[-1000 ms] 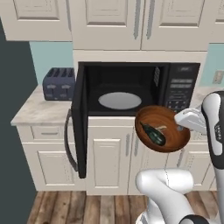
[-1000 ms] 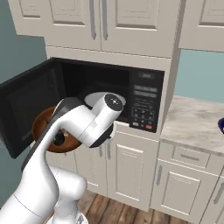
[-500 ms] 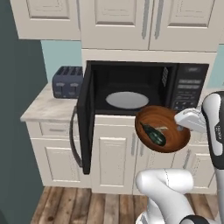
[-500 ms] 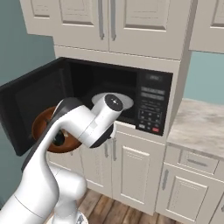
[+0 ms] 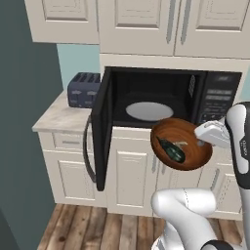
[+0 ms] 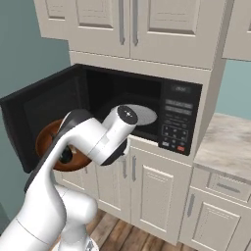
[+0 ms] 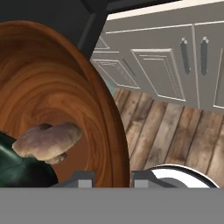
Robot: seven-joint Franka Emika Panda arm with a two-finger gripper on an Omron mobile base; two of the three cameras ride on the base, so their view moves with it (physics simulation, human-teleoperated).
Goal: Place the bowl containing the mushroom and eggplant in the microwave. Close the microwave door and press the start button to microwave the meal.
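Bowl (image 5: pixel 188 139) | gripped at rim by end effector (image 7: pixel 113 178) | before open microwave (image 5: pixel 215 97)

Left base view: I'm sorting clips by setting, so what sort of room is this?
A home kitchen, rendered rather than real. A microwave is built in under cream cabinets, a toaster sits on the marble-look counter, and the floor is wood plank.

**Cam setup: two base views + hand cam**

Left base cam: behind arm, looks fwd/down at the open microwave (image 5: pixel 166 105) from its left, toaster (image 5: pixel 83 89) far left. Right base cam: same microwave (image 6: pixel 142 112) seen from the right, keypad side nearer. Both share oven cavity, turntable, wooden bowl (image 5: pixel 181 144). Hand cam: v. close on the bowl (image 7: pixel 57 109) rim, facing cabinets, floor.
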